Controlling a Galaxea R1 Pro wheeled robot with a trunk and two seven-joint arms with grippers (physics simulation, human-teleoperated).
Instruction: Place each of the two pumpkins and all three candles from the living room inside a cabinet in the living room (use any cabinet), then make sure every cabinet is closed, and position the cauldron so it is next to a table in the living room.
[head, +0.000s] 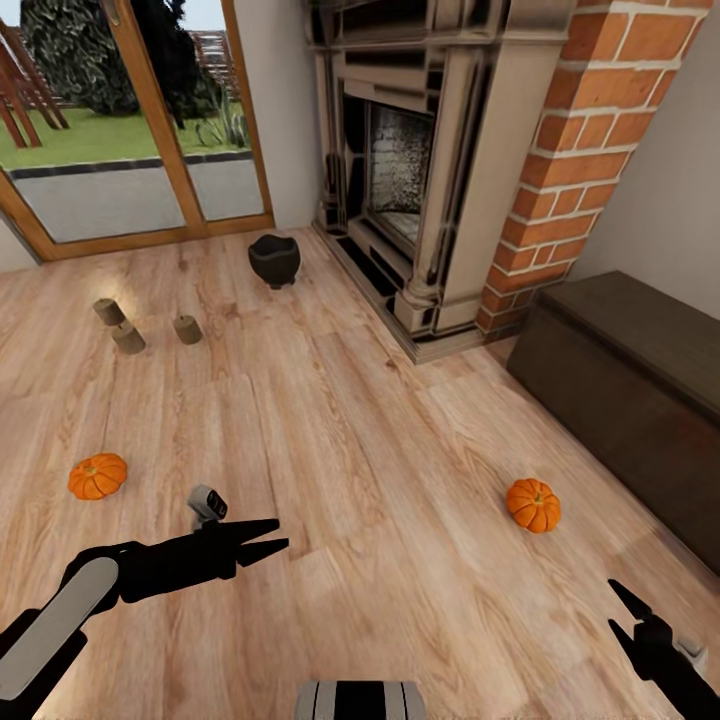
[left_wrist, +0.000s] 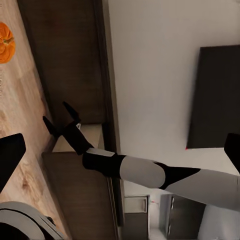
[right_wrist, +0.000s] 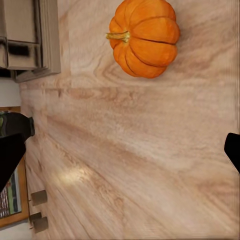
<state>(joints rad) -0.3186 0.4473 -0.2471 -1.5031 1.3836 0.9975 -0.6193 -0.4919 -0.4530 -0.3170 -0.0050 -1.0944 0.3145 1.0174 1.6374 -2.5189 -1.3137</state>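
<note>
Head view: left gripper (head: 272, 534) low over the wood floor (head: 350, 420), fingers apart, holding nothing; one pumpkin (head: 97, 475) just beyond and outward of it, three candles (head: 128, 338) and cauldron (head: 274, 260) farther ahead. Right gripper (head: 622, 610) spread and empty, second pumpkin (head: 533, 504) just ahead, cabinet (head: 640, 400) beyond.

Right wrist view: that pumpkin (right_wrist: 144, 38) at the top, off the line between the fingertips (right_wrist: 233, 150), untouched.

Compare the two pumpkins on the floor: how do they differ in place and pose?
The left pumpkin lies near the left tool; the right pumpkin lies near the dark cabinet. The left one looks flatter, with no stem that I can see; the right one shows its stem. Both are orange, ribbed, on wood floor.
</note>
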